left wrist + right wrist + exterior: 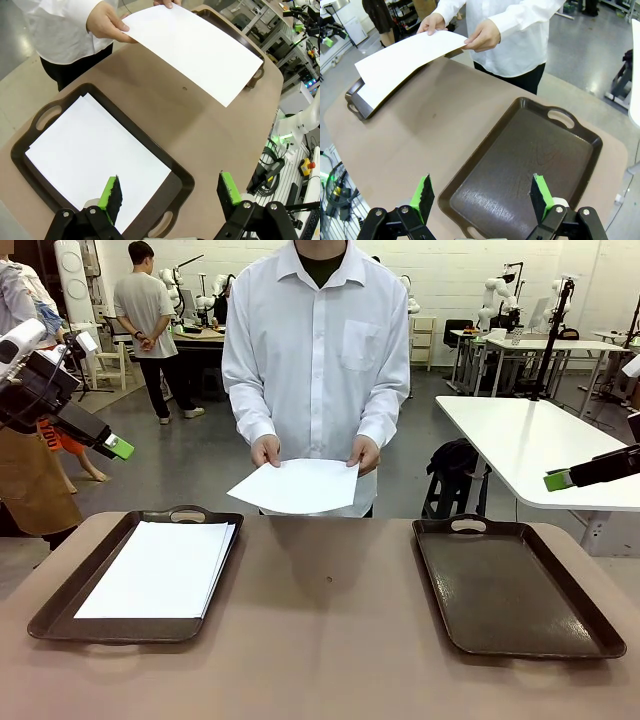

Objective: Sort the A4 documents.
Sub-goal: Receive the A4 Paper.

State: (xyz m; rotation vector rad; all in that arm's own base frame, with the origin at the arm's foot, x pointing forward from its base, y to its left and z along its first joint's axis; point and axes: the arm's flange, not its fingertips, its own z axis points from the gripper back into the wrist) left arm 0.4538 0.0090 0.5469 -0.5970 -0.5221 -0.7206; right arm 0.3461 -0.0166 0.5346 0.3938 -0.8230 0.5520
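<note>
A person in a white shirt stands at the far side and holds one white A4 sheet (pixel 296 485) in both hands above the table's far edge; the same sheet (pixel 195 47) (pixel 402 60) is seen from each wrist. A stack of A4 documents (pixel 160 570) (pixel 97 157) lies in the left dark brown tray (pixel 45 618). The right tray (pixel 515 585) (pixel 520 165) holds nothing. My left gripper (pixel 118 448) hovers open, high at the left, above the stacked tray (pixel 170 192). My right gripper (pixel 560 480) hangs open at the right, over the bare tray (pixel 482 195).
A brown table (pixel 325 640) carries both trays, with bare surface between them. A white table (pixel 530 440) stands behind on the right. Another person and other benches are far off at the back.
</note>
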